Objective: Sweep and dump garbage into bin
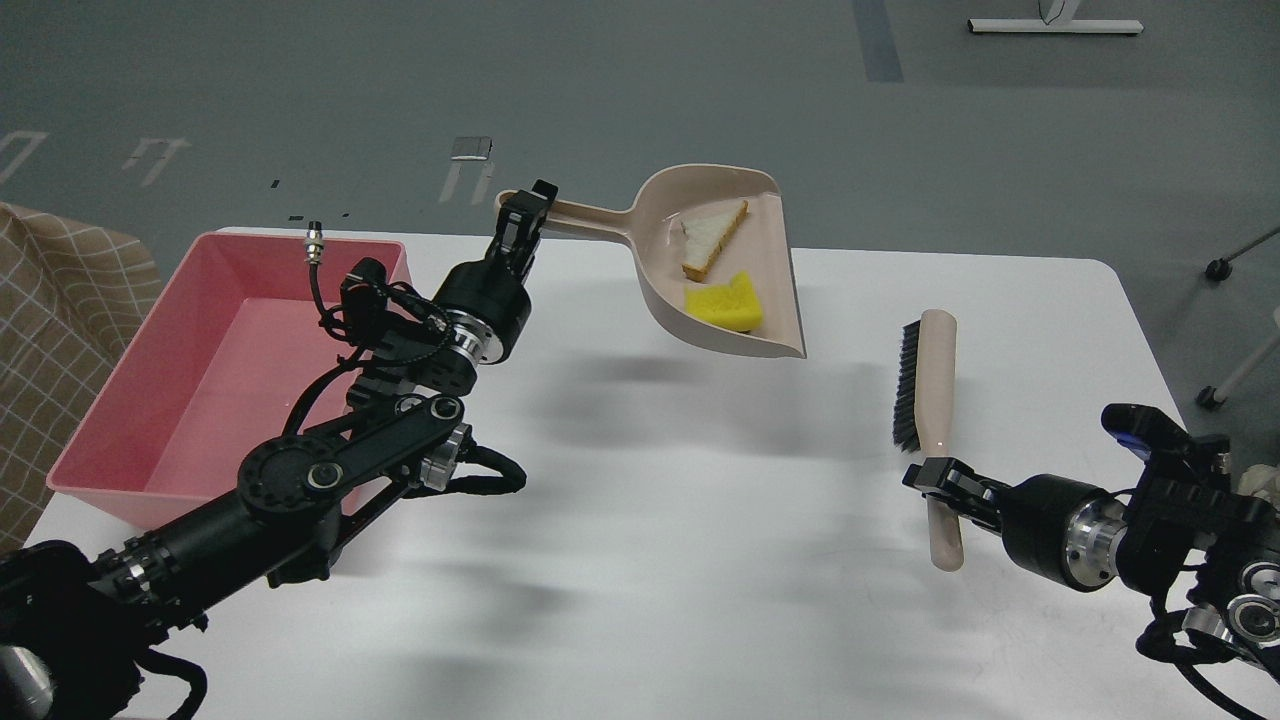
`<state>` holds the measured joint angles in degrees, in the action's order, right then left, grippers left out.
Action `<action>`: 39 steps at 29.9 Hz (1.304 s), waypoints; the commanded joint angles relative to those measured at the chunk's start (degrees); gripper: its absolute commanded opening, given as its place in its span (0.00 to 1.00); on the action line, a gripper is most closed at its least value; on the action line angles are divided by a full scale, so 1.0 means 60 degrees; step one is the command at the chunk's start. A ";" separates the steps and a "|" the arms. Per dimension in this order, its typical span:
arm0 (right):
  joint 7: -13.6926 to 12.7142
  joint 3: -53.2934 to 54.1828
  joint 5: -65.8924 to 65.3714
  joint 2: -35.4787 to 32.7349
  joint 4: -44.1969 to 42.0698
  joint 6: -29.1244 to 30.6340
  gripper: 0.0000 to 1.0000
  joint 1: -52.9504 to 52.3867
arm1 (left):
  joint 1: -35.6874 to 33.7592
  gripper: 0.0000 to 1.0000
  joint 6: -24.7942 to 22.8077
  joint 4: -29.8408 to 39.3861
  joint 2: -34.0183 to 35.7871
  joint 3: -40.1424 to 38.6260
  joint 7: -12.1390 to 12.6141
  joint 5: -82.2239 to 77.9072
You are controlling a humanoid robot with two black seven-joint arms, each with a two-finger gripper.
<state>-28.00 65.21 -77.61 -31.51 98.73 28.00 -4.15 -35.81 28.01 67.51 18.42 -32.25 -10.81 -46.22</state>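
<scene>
My left gripper (524, 212) is shut on the handle of the beige dustpan (722, 325) and holds it in the air above the table's far middle. In the pan lie the garbage pieces: a triangular bread slice (712, 236) and a yellow sponge block (726, 302). The pink bin (215, 375) stands on the table at the left, empty, left of the raised pan. My right gripper (932, 482) is shut on the handle of the beige black-bristled brush (926, 390), which it holds at the right.
The white table (700, 560) ends at its far edge just behind the bin and pan. A tan checked cloth (60, 330) hangs at the far left beside the bin. Grey floor lies beyond.
</scene>
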 commanded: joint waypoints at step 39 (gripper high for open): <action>0.0000 -0.0029 0.0000 0.0022 0.0038 0.0000 0.09 0.0121 | 0.1955 0.00 -0.2470 0.2196 0.4253 -0.2726 -0.0673 0.1682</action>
<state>-28.00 65.09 -77.61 -31.42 99.00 28.00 -3.43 -24.11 14.70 81.07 42.81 -48.52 -14.10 -36.20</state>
